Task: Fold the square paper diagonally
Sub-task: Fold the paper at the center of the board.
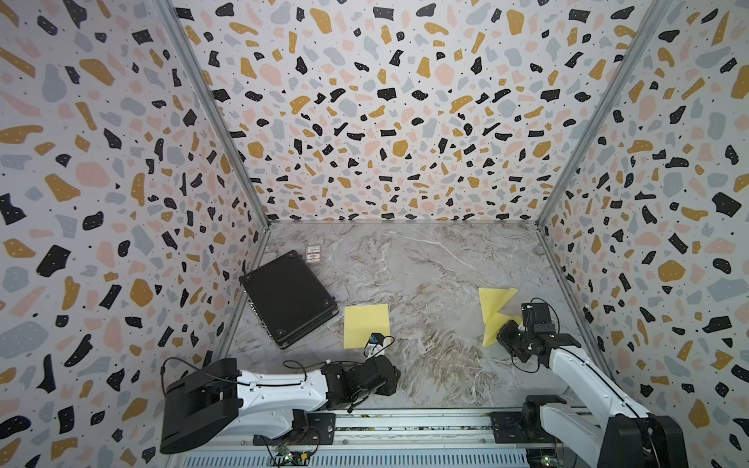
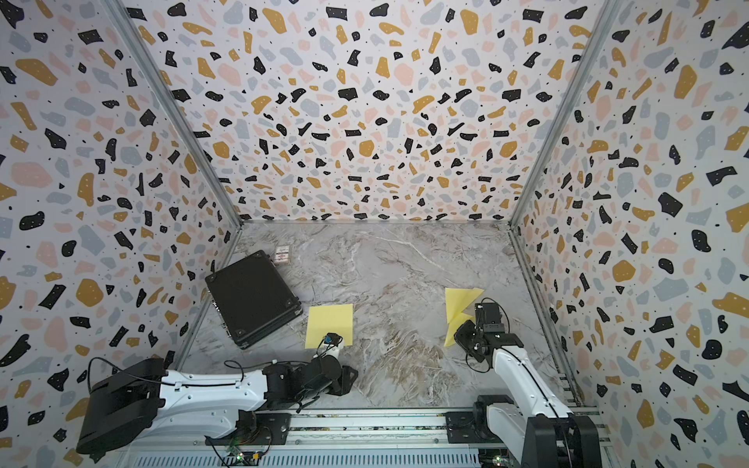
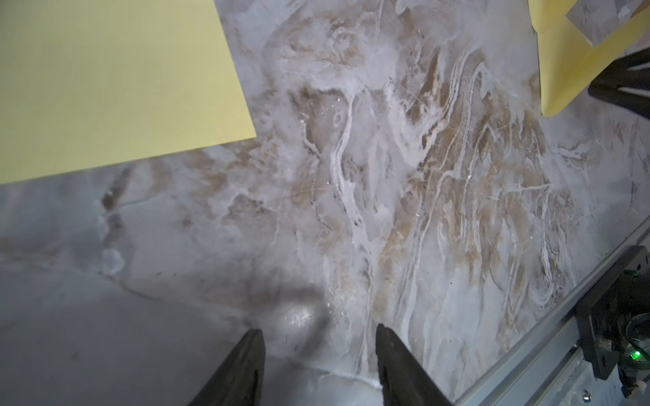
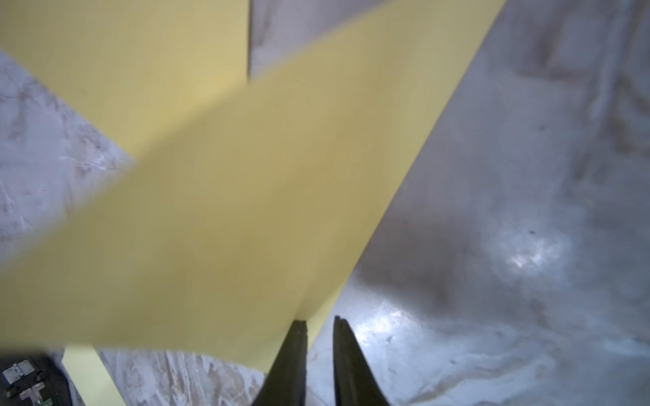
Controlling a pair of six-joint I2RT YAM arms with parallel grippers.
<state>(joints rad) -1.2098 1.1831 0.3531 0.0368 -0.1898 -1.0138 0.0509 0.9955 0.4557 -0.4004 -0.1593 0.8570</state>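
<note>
Stage of the fold, seen from my remote station. One square yellow sheet (image 1: pixel 367 325) lies flat and unfolded on the marble worktop (image 1: pixel 425 263), beside a black case (image 1: pixel 288 299). A second yellow sheet (image 1: pixel 495 312), well apart toward my right arm, is partly raised and doubled over itself; in both top views it reads as two overlapping triangles, so I judge its diagonal fold begun but not yet pressed flat. Creasing remains, and the flat sheet is untouched.

The right end effector (image 4: pixel 319 321) reaches low at the raised sheet's near edge. Its fingers stand slightly apart, with the paper edge resting against one finger (image 4: pixel 297 337); I cannot tell whether it is truly pinched.

The left end effector (image 3: pixel 319 332) hovers over bare worktop just beside the flat sheet's near corner, fingers apart and empty, its arm stretched low across the front rail (image 1: pixel 405 425).
</note>
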